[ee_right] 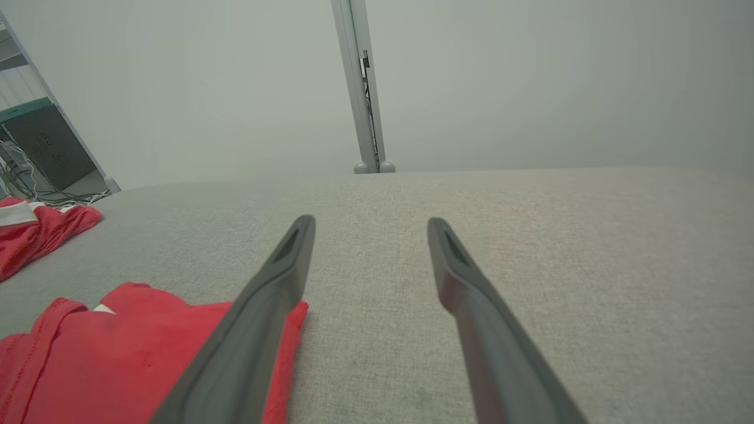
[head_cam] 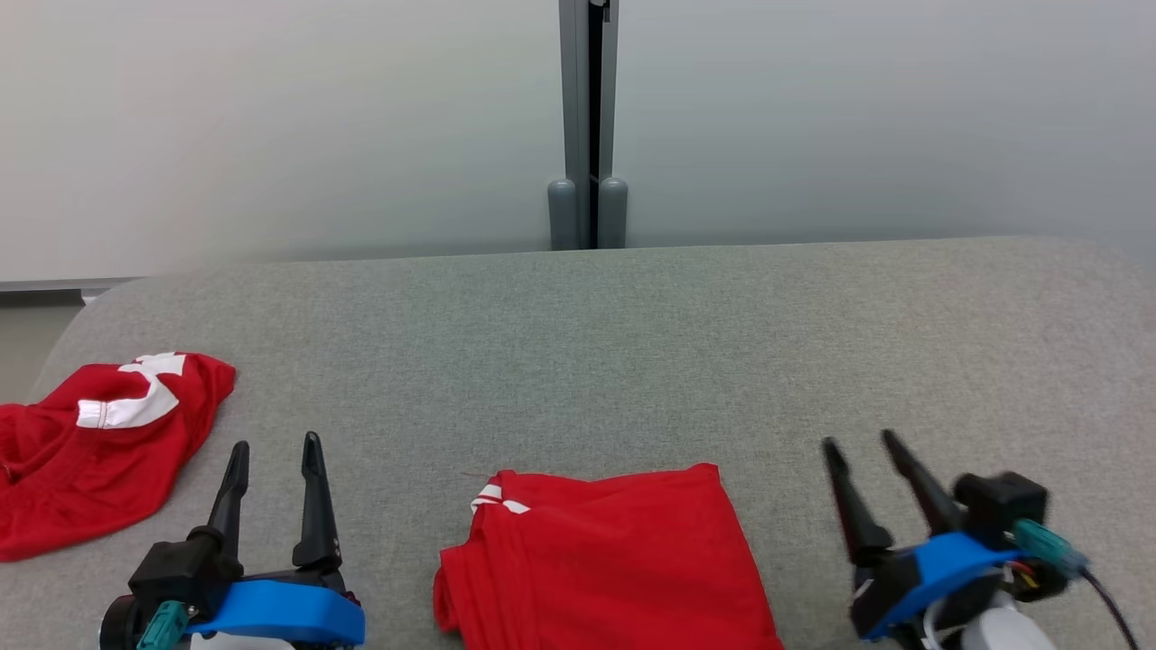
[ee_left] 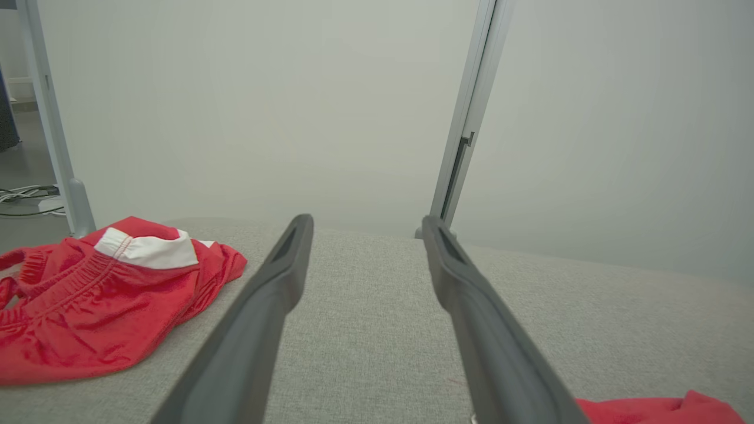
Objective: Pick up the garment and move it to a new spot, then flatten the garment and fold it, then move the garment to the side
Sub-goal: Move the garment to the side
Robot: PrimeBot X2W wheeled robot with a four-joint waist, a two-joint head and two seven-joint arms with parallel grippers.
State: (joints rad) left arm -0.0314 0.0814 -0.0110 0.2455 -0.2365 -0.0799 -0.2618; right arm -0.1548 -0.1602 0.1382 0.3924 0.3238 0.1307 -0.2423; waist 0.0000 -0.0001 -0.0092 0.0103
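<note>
One garment [head_cam: 605,560], between left tool [head_cam: 275,440], right tool [head_cam: 859,438]

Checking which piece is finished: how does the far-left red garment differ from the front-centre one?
The left garment lies crumpled in a heap; the front garment lies flat with straight edges. The left garment shows a big white patch and gathered waistband; the front garment just small white stripes at one corner. Both are red, on the grey surface.

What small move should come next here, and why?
Probably lower the right gripper toward the right edge of the folded red garment: it looks already folded, lies close beside that open, empty gripper, and is not yet moved aside.
</note>
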